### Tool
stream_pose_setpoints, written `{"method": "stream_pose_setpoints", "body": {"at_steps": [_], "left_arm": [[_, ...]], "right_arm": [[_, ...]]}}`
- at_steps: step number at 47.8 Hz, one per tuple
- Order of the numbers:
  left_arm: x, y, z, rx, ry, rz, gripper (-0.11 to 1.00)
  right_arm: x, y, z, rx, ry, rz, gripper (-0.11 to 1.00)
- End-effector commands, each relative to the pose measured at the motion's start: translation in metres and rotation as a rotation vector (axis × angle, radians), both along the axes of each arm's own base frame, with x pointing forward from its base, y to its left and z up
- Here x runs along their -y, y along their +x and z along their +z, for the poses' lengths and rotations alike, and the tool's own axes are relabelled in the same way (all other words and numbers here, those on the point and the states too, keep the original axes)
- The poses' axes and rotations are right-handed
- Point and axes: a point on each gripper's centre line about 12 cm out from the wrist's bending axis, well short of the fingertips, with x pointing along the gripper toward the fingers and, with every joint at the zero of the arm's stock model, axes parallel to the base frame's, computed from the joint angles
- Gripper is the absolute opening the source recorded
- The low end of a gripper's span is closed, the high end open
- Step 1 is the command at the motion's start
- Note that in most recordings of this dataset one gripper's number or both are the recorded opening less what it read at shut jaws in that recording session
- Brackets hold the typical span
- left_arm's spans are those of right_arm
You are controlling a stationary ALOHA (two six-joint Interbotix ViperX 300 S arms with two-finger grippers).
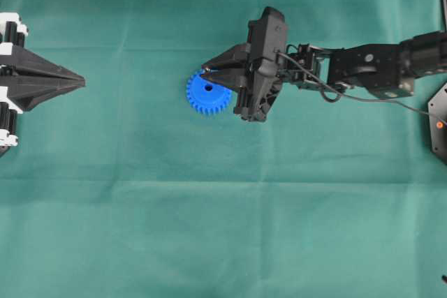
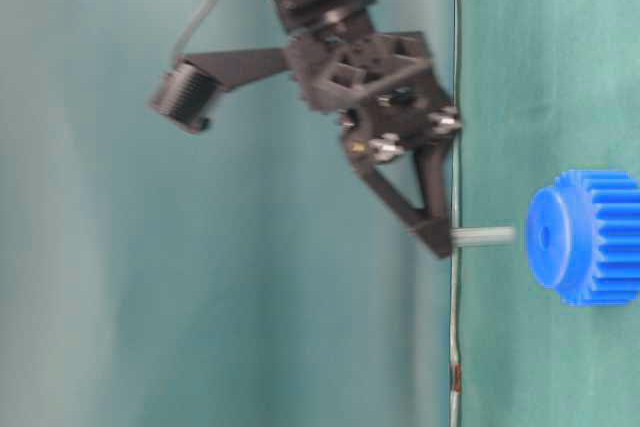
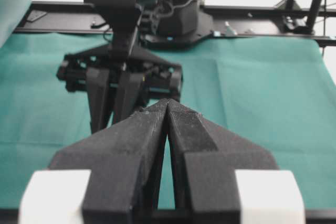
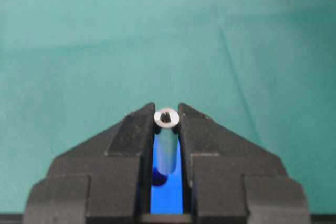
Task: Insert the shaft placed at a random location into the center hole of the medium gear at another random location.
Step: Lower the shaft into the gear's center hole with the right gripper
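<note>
I counted one medium gear with one center hole, one shaft – pinched in the right gripper – and two grippers, counting the left gripper.

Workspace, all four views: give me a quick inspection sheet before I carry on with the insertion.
Surface: green cloth, creased.
Job's things: silvery metal shaft clamped above the bright blue plastic toothed gear; tip short of its dark centre hole.
Clutter: nothing seen.
Grippers: right gripper shut on the shaft; left gripper shut, empty, parked at the left edge.
Cables: black cable along the right arm.
Surroundings: black frame rails beyond the cloth.
</note>
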Motion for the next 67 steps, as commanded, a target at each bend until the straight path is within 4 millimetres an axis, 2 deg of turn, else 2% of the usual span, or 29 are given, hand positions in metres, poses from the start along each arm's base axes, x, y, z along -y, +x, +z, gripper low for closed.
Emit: {"method": "stream_pose_setpoints", "body": {"at_steps": [1,13,30,67], "left_arm": [[0.0,0.002,0.003,0.006,0.002,0.001,0.0],[0.0,0.002,0.003,0.006,0.0,0.001,0.0],[0.0,0.002,0.003,0.005,0.0,0.001,0.0],[0.0,0.002,0.002,0.003,0.002,0.001,0.0]], "right_arm": [[-0.001,-0.001,0.028,0.062,-0.012,0.003,0.13],[-0.005,0.0,0.029,0.065,-0.011,0.013,0.13],[-0.006,0.006,-0.004,0.028,0.001,0.009,0.13],[-0.006,0.007,-0.03,-0.019,0.014,0.0,0.13]]}}
